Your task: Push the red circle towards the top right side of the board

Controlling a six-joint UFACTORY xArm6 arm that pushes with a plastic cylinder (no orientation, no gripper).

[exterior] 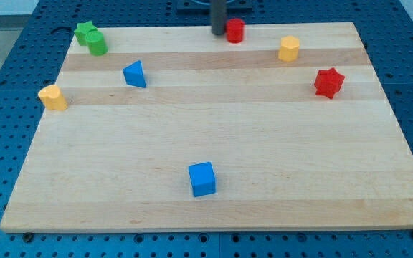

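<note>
The red circle (235,31) is a short red cylinder standing at the view's top, near the board's top edge, a little right of centre. My tip (218,33) is the lower end of the dark rod coming down from the view's top. It stands just left of the red circle, touching it or nearly so. A red star (328,82) lies at the right side of the board.
A yellow block (288,49) sits right of the red circle. A green star (84,31) and a green cylinder (97,44) sit at the top left. A blue triangle (135,74), a yellow block (52,97) and a blue cube (202,178) lie elsewhere on the wooden board (264,158).
</note>
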